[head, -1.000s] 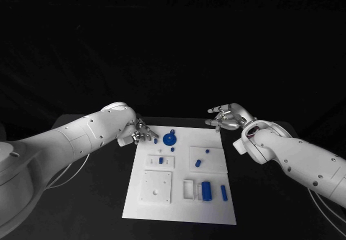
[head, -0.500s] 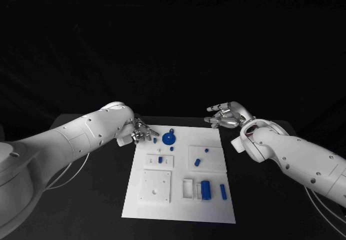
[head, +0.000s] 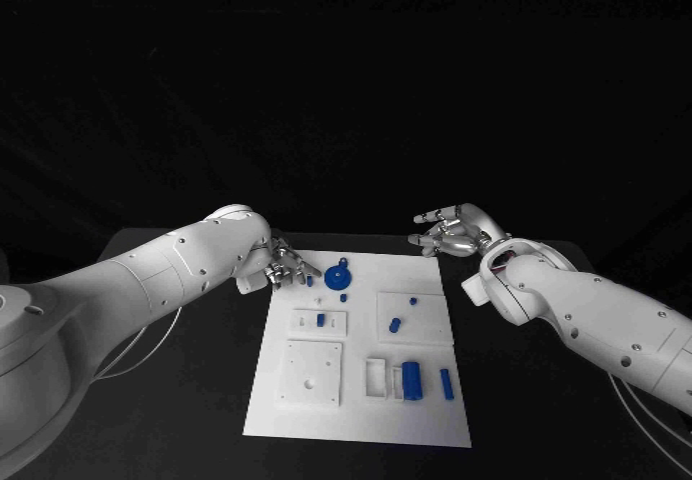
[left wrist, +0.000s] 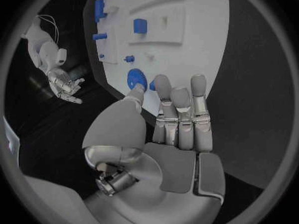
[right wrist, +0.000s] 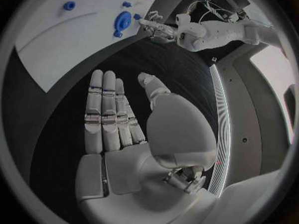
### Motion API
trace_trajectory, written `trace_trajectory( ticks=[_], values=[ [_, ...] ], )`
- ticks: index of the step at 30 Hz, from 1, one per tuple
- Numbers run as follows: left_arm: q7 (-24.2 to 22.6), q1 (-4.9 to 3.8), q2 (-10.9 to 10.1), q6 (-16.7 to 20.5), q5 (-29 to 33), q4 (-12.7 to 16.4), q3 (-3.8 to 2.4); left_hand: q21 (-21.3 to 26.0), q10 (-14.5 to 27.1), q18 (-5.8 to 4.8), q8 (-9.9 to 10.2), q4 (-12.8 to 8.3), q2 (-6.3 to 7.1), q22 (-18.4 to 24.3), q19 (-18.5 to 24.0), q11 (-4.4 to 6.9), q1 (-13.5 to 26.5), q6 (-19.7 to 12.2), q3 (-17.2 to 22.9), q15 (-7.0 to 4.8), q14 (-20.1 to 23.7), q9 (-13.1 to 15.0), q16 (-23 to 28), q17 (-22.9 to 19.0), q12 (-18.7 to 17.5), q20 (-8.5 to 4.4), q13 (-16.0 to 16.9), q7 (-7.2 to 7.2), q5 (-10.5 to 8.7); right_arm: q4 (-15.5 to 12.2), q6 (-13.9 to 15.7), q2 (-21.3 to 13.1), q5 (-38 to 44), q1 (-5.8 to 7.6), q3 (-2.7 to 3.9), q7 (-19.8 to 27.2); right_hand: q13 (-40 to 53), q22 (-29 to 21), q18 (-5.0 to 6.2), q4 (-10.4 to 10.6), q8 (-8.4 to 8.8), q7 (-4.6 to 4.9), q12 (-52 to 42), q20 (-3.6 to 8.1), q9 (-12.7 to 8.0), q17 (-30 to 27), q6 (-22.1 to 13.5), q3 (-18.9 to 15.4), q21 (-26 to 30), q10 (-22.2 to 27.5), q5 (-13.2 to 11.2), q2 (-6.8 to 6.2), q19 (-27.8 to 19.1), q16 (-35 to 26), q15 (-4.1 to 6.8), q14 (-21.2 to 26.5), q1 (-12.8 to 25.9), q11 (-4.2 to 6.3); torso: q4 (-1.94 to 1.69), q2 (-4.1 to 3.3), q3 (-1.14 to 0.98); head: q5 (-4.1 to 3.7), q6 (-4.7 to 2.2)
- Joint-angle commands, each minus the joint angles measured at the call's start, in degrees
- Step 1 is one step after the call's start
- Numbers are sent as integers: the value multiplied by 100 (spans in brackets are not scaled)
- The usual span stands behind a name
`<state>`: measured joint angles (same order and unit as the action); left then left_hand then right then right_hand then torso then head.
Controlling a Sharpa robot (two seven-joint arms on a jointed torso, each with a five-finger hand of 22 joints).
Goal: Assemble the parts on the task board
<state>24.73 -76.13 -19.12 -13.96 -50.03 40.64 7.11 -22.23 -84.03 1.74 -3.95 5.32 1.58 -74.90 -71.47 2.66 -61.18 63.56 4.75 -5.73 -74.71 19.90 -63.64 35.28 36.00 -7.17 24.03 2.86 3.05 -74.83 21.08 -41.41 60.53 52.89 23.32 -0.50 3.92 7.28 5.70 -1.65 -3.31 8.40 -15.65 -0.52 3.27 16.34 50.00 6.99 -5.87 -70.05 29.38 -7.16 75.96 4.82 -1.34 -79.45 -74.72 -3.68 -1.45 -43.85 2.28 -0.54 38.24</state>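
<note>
White, rounded arm shells w/ small dark screw dots are seen. Left hand & right hand: silver metal, segmented fingers, pale pads. Thin cables are seen along both forearms.

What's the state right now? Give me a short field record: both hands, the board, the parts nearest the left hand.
left hand: open, holds nothing, fingers at the board's far left corner
right hand: open, holds nothing, over the black table beyond the board's far right corner
task board: white, lying flat mid-table
blue gear: on the board's far end, just beside the left hand's fingertips
long blue block: near end of the board, untouched
contact with parts: none visible
</note>
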Motion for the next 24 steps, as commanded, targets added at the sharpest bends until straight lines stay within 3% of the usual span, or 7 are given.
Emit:
trace_trajectory(
  ticks=[1,15,24],
  values=[
    [-13,37,23,-132,4,-15,13,-26,-3,-80,24,-93,-134,-115,24,-18,-35,9,-10,-7,41,-12,-23,5,26,28,8,2,-10,-2,-39,6,-25,-1,4,58,-9,-16,-45,-16,-1,4,26,-11,7,-11,35,15,-25,-13,35,19,3,-36,-19,-18,21,-8,4,-5,2,-5,3],
    [-67,76,66,-124,-1,-42,18,-57,6,-77,26,-523,-608,-115,44,-15,-413,44,-218,-8,53,-37,-47,-6,45,30,15,-11,-6,4,-67,14,-25,-1,4,45,-11,-79,-44,-13,-1,7,56,-26,8,-42,39,25,-40,3,75,15,-28,-50,-32,7,36,-18,2,-4,4,-8,11],
    [-101,89,74,-113,1,-61,19,-86,-13,-73,24,-690,-798,-117,46,-9,-641,87,-210,-12,44,-37,-69,-9,56,31,17,-35,-1,24,-92,27,-25,-1,4,40,-11,-98,-42,-13,0,8,64,-29,7,-54,34,29,-46,7,87,13,-35,-52,-35,14,37,-20,-4,-4,4,-8,23]
  ],
)
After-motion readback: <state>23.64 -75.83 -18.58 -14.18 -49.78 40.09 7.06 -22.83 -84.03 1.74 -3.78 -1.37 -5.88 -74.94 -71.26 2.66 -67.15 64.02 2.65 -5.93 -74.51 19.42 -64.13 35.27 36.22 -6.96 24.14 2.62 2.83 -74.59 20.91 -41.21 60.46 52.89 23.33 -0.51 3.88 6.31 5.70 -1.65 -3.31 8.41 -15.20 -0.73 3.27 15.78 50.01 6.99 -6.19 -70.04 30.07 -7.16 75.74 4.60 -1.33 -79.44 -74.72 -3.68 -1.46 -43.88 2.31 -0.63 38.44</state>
